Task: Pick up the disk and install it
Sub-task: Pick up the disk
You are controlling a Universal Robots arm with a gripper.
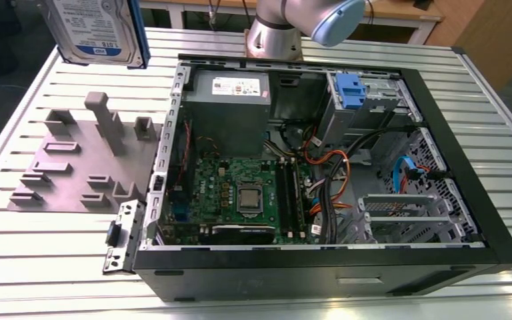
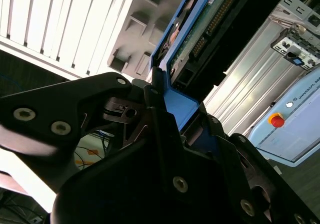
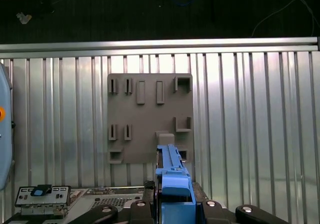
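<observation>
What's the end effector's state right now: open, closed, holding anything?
End effector: closed, holding the disk by its blue-railed edge.

The disk [image 1: 96, 30] shows at the exterior view's upper left, label facing the camera, blue rail along its edge. Below it a grey holder plate [image 1: 78, 167] with upright pegs lies on the slatted worktop [image 1: 43, 267]. Just beside the plate sits the open computer case [image 1: 309, 277], with power supply [image 1: 229, 100], green circuit board [image 1: 238, 177] and blue bracket [image 1: 349, 90] inside. The arm [image 1: 274, 37] rises behind it
</observation>
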